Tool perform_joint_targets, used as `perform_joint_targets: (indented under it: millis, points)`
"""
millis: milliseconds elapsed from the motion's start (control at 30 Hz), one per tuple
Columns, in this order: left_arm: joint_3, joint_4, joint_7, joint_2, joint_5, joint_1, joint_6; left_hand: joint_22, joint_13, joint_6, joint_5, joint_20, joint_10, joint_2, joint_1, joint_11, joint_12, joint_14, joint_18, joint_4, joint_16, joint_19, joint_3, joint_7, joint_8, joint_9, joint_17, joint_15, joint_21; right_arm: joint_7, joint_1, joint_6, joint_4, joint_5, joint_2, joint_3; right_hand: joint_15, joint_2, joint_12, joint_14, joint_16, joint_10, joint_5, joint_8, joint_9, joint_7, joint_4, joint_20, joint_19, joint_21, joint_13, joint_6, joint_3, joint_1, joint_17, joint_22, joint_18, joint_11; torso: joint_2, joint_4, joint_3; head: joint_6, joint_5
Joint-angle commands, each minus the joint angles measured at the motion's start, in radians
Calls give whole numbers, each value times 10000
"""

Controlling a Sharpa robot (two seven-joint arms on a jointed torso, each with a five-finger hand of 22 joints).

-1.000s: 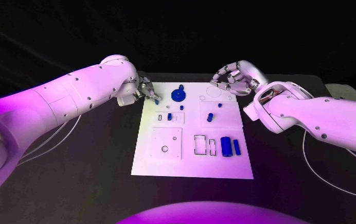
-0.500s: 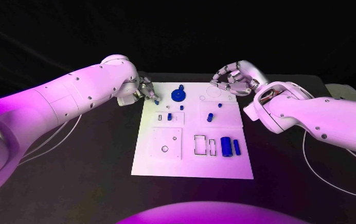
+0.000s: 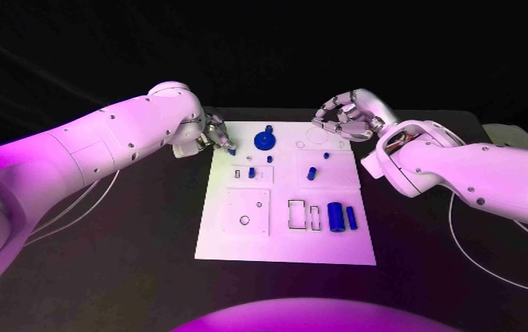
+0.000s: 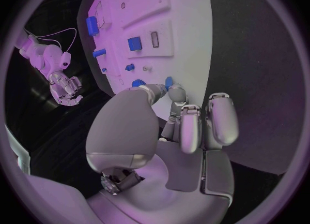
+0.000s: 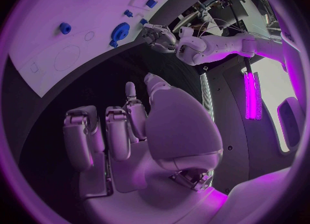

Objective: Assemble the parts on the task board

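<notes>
The white task board (image 3: 244,244) lies in the middle of the black table. On it are a blue gear (image 3: 264,140), small blue pegs (image 3: 311,172) and two blue cylinders (image 3: 334,217) near the right side. My left hand (image 3: 212,136) is at the board's far left corner. In the left wrist view, thumb and finger pinch a small blue part (image 4: 168,83) just above the board (image 4: 187,27). My right hand (image 3: 344,118) hovers over the far right corner with its fingers curled and nothing in them; the right wrist view shows this hand (image 5: 129,125) the same way.
Rectangular and round recesses (image 3: 246,211) mark the board's near half. Black table (image 3: 132,233) surrounds the board on all sides. White cables (image 3: 77,202) trail on the table beside each arm.
</notes>
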Motion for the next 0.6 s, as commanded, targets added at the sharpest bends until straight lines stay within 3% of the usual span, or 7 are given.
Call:
perform_joint_targets:
  millis: [33,200,600]
  points:
    - [3,120,186,-80,424,-1,-137,45,91,101,91,-26,169,-123,-216,-40,97,871,-68,-1924,-3,71,2052,32,57,276,2028,-27,68,113,-5,-9,10,-39,1,1,-51,7,-9,956,-29,13,33,40,12,3,1,-86,1047,44,870,-48,34,-115,2207,2631,-70,-18,-16,15,5,4,33]
    - [7,620,184,-429,870,5,-488,28,209,220,261,-54,352,-250,-410,-81,205,866,-62,-2095,-17,66,2304,-10,93,317,1998,-63,63,121,-5,-24,9,-30,-12,1,-52,7,-1,955,-30,18,42,43,14,2,1,-87,1047,44,876,-47,40,-117,2205,2631,-70,-19,-29,15,15,8,83]
    - [65,2821,527,-1822,911,31,-1321,88,313,396,506,-101,575,-476,-615,-145,297,878,-72,-2316,3,95,2529,-72,119,355,2032,-119,93,117,-4,-39,21,-5,-70,1,-53,9,-1,954,-33,18,59,46,16,1,3,-87,1047,44,876,-46,48,-121,2199,2631,-70,-20,-120,82,49,-21,116]
